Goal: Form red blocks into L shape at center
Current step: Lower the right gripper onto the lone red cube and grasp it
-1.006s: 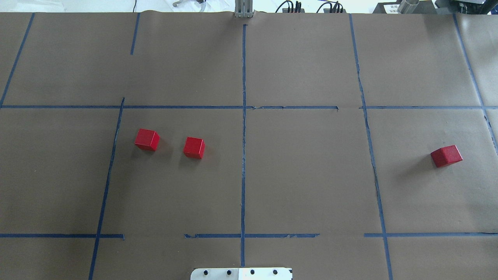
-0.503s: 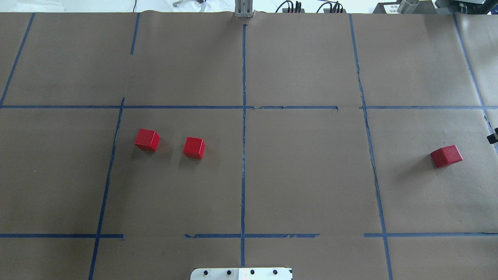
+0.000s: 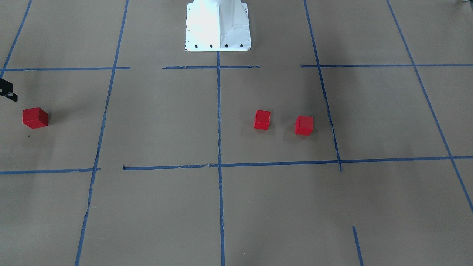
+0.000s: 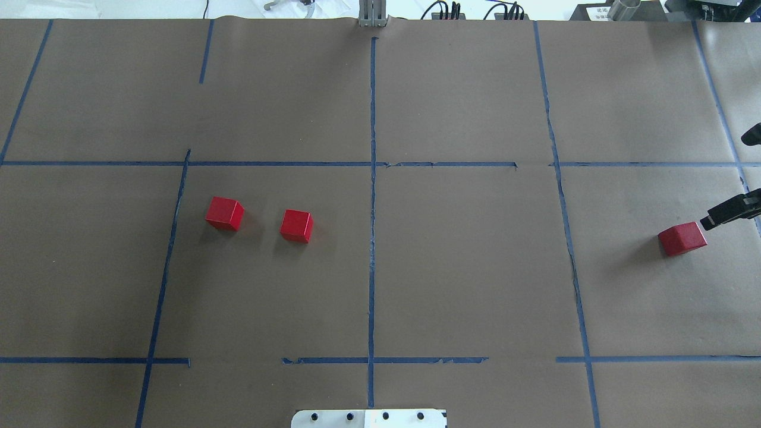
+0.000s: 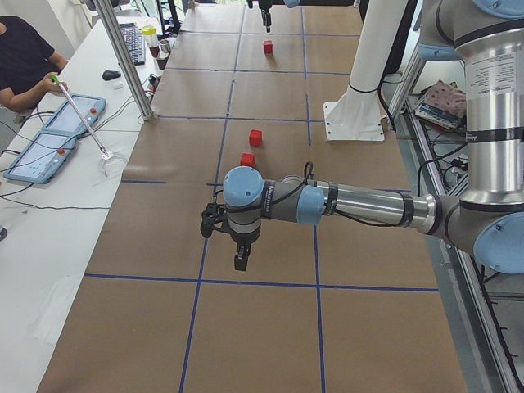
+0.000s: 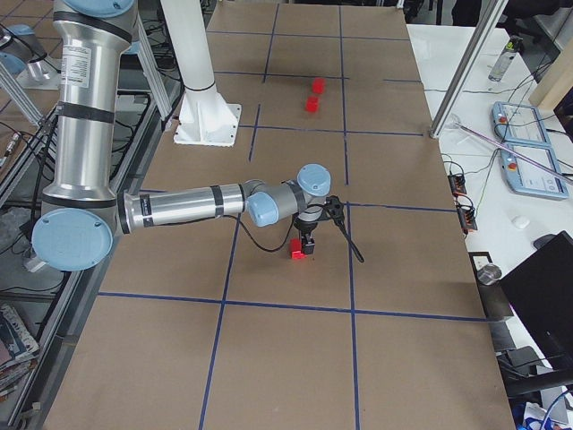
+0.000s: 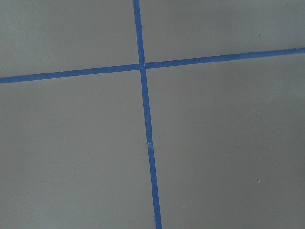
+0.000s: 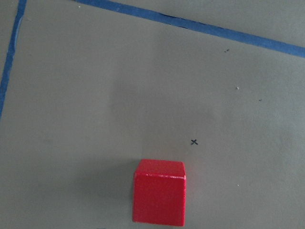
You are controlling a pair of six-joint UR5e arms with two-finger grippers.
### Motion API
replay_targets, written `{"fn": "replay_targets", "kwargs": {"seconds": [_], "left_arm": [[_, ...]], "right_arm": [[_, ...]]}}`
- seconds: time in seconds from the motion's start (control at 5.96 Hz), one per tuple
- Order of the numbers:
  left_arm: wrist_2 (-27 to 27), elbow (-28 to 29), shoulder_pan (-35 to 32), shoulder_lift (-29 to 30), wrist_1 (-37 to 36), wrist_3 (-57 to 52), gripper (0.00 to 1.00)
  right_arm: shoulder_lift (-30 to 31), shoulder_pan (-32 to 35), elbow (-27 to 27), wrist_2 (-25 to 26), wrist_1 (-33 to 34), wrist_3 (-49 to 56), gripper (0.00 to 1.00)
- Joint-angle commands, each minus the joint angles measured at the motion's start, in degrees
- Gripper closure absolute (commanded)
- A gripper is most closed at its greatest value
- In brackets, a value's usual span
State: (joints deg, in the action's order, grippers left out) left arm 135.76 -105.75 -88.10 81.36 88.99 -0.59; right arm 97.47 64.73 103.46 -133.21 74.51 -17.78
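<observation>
Overhead exterior view, from the near edge outward: the white base plate (image 4: 368, 418) is seen at the bottom, and the center tape line (image 4: 372, 249) runs away from it. 2 cubes lie left of that line, apart from each other: the middle red block (image 4: 296, 226) nearer the line and the left red block (image 4: 225, 213) further out, both turned slightly off the tape. The right red block (image 4: 682, 239) lies well to the right, past the next tape line (image 4: 565, 238), and is turned more strongly askew. Being cubes, none shows a long axis, and no L is formed. Against 0.5 s ago, the 3 blocks are unmoved, while the right gripper (image 4: 724, 181) has come further in from the right edge. Its fingers are spread with nothing between them, 1 tip just beside the right red block's far corner. The left gripper (image 5: 238, 255) is seen only in the exterior left view, over the brown paper (image 5: 270, 327); whether it is parted or closed cannot be told.
</observation>
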Motion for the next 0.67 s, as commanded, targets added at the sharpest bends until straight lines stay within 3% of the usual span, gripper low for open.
{"fn": "replay_targets", "kwargs": {"seconds": [0.0, 0.5], "left_arm": [[-0.1, -0.2, 0.0, 0.4, 0.0, 0.1, 0.0], [-0.1, -0.9, 0.0, 0.5, 0.0, 0.1, 0.0]], "right_arm": [[-0.1, -3.7, -1.2, 2.9, -3.6, -3.0, 0.01], [-2.0, -5.9, -4.6, 3.9, -3.9, -3.1, 0.01]]}}
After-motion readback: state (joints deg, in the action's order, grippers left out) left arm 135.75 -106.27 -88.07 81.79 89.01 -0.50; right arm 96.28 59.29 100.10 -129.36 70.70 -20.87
